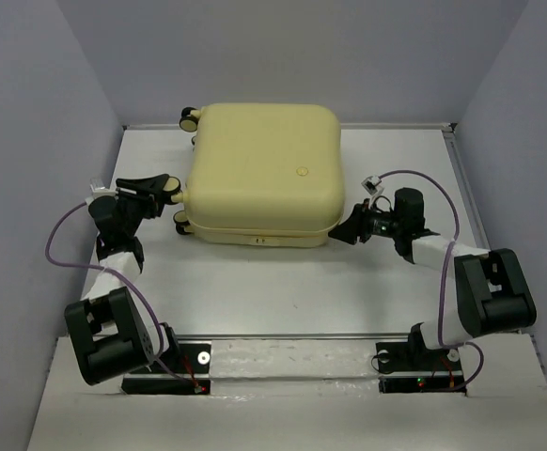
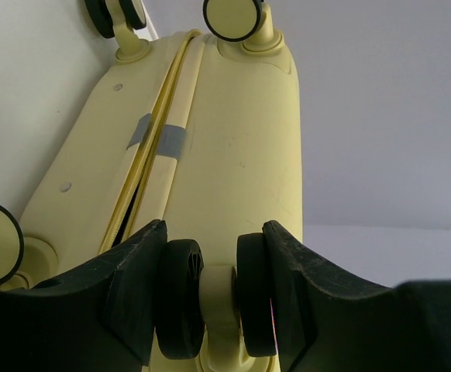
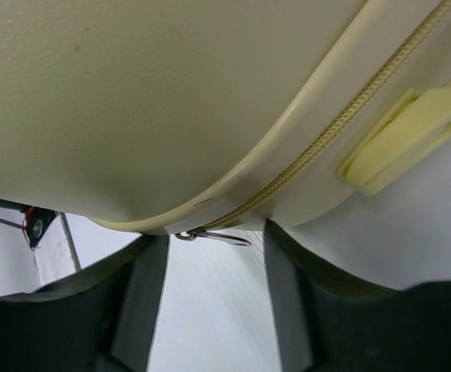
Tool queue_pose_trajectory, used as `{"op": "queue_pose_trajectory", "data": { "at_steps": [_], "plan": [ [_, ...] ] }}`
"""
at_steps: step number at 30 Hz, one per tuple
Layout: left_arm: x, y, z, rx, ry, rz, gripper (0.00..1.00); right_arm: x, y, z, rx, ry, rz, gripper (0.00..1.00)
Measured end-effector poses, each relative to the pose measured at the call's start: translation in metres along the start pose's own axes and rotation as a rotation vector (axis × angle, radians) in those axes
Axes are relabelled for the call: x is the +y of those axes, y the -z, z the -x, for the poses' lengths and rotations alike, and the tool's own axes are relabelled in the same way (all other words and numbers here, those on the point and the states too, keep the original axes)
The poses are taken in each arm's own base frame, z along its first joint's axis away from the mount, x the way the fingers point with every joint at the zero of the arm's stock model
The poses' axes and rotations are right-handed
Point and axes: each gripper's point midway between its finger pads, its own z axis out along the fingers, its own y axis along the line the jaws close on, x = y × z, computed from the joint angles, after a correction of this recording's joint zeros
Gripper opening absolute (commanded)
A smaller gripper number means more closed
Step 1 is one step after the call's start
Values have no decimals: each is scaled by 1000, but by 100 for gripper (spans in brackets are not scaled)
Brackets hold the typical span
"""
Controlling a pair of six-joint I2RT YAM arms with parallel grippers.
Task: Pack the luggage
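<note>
Far-centre on the bench point(image 1: 283, 291) the luggage point(image 1: 262, 169) is steadied by the left pincer point(image 2: 214, 248) clamped on a caster wheel point(image 2: 180, 298), so the zipper pull point(image 3: 210, 235) should prob be pinched squarely by the open right pincer point(image 1: 344, 232).

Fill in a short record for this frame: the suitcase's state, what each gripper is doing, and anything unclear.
luggage: pale-yellow hard-shell suitcase, lying flat on the white table, lid down
left gripper: closed on a black-and-cream caster wheel at the suitcase's near left corner
right gripper: open, one finger on each side of the small metal zipper pull at the near right corner, not pinching it
unclear: how far the zipper is closed; a dark slit shows in the seam near the held wheel
</note>
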Motion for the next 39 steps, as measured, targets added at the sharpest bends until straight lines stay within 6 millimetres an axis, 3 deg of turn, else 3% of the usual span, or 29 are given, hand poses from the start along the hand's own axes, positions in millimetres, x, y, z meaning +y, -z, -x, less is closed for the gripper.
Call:
{"op": "queue_pose_trajectory", "data": {
  "at_steps": [6, 9, 10, 14, 19, 25, 33, 35, 37, 39],
  "plan": [
    [10, -6, 0, 6, 17, 26, 6, 6, -2, 2, -26, 4, 49, 44],
    [10, -8, 1, 3, 15, 22, 6, 6, -3, 2, -44, -5, 69, 29],
    [10, -8, 1, 2, 14, 22, 6, 6, -3, 3, -52, -7, 76, 18],
    [9, -9, 2, -7, 11, 20, 6, 6, -4, 0, -68, -11, 88, 7],
    [9, -10, 2, -16, 10, 23, 6, 16, -6, -4, -89, 6, 100, 7],
    [10, -12, 9, -58, 5, 29, 6, 32, -20, -18, -108, 71, -57, 7],
    [-3, -20, 48, -306, -40, 9, 6, 69, -61, -57, 13, 236, -416, 7],
    [-8, -19, 60, -370, -46, -3, 6, 81, -72, -58, 39, 267, -447, 7],
    [-7, -18, 62, -382, -55, -3, 6, 79, -71, -56, 41, 206, -395, 7],
    [0, -18, 52, -337, -49, 14, 6, 58, -53, -40, -4, 122, -384, 7]
  ]
}}
